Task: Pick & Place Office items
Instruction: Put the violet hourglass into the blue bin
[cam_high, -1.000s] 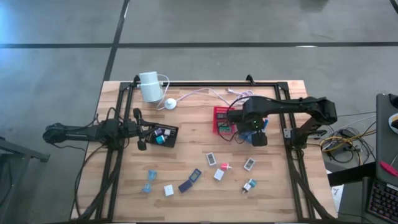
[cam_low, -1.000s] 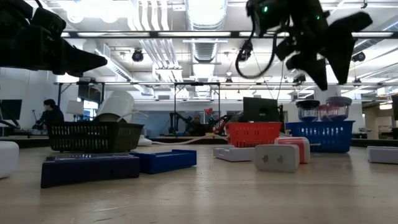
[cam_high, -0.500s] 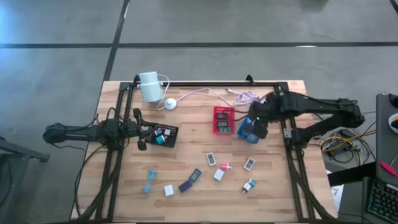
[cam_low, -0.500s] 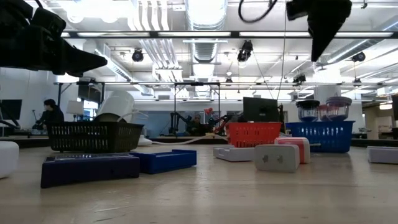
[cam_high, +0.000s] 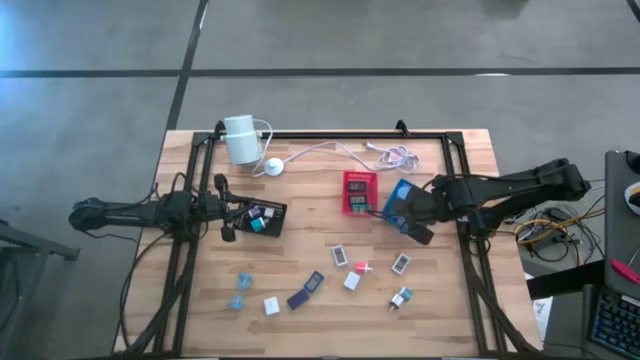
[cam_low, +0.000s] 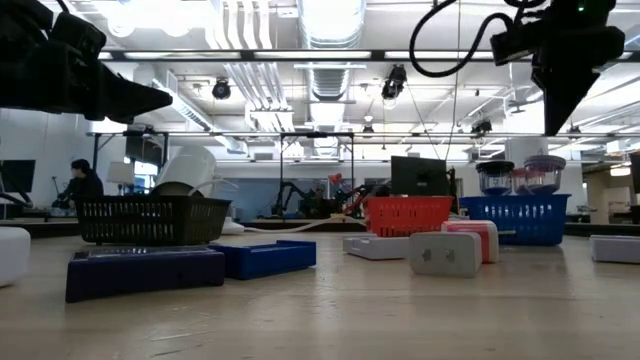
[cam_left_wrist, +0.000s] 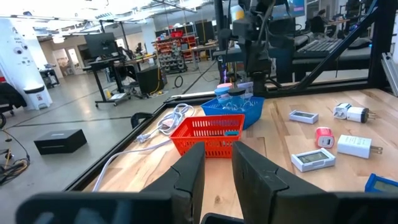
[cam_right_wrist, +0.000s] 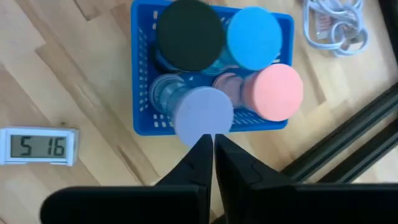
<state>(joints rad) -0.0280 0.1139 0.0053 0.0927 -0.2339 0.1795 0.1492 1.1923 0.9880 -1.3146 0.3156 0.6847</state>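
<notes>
High view: we find the right gripper (cam_high: 411, 222) raised above the blue basket (cam_high: 397, 206) at the table's right side, just beside the red basket (cam_high: 359, 193); from the right wrist view its fingers (cam_right_wrist: 200, 163) are pressed together with nothing between them, tips over a lavender lid (cam_right_wrist: 203, 116) among four round-lidded jars, black (cam_right_wrist: 189, 32), blue (cam_right_wrist: 253, 37) and pink (cam_right_wrist: 277, 91), all standing in that basket; a small clock reading 5 16 (cam_right_wrist: 38, 147) lies on the wood near it. We see the left gripper (cam_high: 226, 208) waiting at the table's left, at the black tray (cam_high: 262, 217), fingers (cam_left_wrist: 189, 176) a narrow gap apart, empty. Office items (cam_high: 352, 280) lie scattered across the table's near half, well apart from both grippers; a white cylinder (cam_high: 240, 138) lies at the far edge.
</notes>
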